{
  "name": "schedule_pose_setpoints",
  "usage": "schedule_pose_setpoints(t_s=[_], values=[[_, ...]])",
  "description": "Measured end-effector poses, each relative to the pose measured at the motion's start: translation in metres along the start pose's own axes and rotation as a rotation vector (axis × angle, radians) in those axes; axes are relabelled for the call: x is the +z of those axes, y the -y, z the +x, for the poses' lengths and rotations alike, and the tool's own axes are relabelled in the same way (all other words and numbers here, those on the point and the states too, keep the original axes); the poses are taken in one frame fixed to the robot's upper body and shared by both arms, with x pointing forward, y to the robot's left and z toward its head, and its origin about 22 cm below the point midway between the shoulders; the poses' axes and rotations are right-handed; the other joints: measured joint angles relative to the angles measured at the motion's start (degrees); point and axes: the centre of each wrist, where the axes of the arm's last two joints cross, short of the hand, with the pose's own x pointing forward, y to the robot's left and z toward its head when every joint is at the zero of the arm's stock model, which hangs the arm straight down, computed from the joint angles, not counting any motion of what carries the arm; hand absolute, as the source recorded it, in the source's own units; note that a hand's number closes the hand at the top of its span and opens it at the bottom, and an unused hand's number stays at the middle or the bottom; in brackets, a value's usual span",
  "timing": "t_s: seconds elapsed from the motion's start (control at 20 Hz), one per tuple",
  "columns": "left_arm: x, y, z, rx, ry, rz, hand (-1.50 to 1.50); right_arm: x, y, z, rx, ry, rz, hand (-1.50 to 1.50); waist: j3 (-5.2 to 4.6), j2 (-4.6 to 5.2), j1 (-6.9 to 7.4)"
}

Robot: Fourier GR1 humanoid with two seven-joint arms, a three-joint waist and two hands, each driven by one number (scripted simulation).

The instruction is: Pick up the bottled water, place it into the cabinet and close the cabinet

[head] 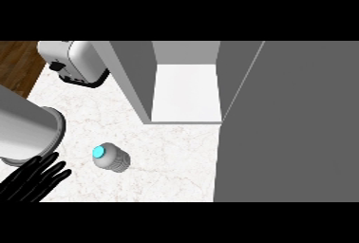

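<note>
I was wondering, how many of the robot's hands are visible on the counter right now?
1. The left hand shows at the lower left, fingers straight, just left of the bottled water. The right hand is not in view; the open cabinet door fills the right side.

no readable text, labels, brands or numbers on anything in the head view

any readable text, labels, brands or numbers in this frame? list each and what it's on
None readable.
Bottled water: blue cap and ribbed body seen from above, no label showing.
Toaster: dark knob, no marking legible.
Cabinet: plain walls and shelf, open door, no sign.
Counter: marble veining only.
Left hand: plain black, resting open at lower left.
</note>
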Motion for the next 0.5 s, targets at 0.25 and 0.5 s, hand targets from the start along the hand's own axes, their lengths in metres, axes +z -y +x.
schedule_pose_setpoints(t_s=[0.25, 0.5], values=[[0.005, -0.013, -0.007, 0.000, -0.001, 0.009, -1.50, 0.009, -0.007, -0.006, 0.004, 0.001, 0.010, -1.50, 0.01, 0.02, -0.08], [0.011, -0.023, -0.016, -0.009, 0.021, 0.008, -1.50, 0.011, -0.012, -0.011, 0.011, 0.007, 0.017, -1.50, -0.01, 0.02, -0.04]])
